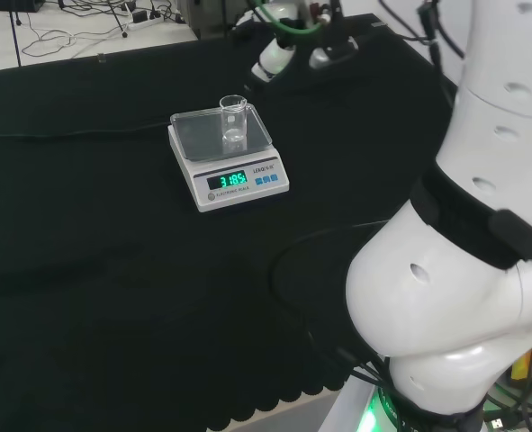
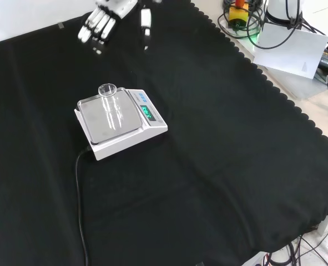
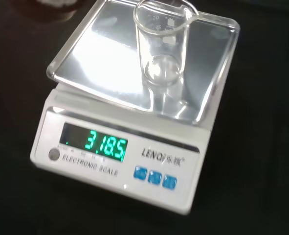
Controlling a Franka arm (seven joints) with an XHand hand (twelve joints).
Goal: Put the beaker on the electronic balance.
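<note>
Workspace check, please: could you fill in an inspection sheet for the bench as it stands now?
Surface: black cloth, scalloped edge, flat.
Job's things: clear beaker upright on the balance pan, apparently empty; display lit.
Clutter: nothing seen on the cloth.
Hand: hand apart from the beaker, above the cloth's far edge in the front view, fingers relaxed, holding nothing.
Cables: balance cord across the cloth; more beside the arm's base.
Surroundings: cables and gear past the cloth.
</note>
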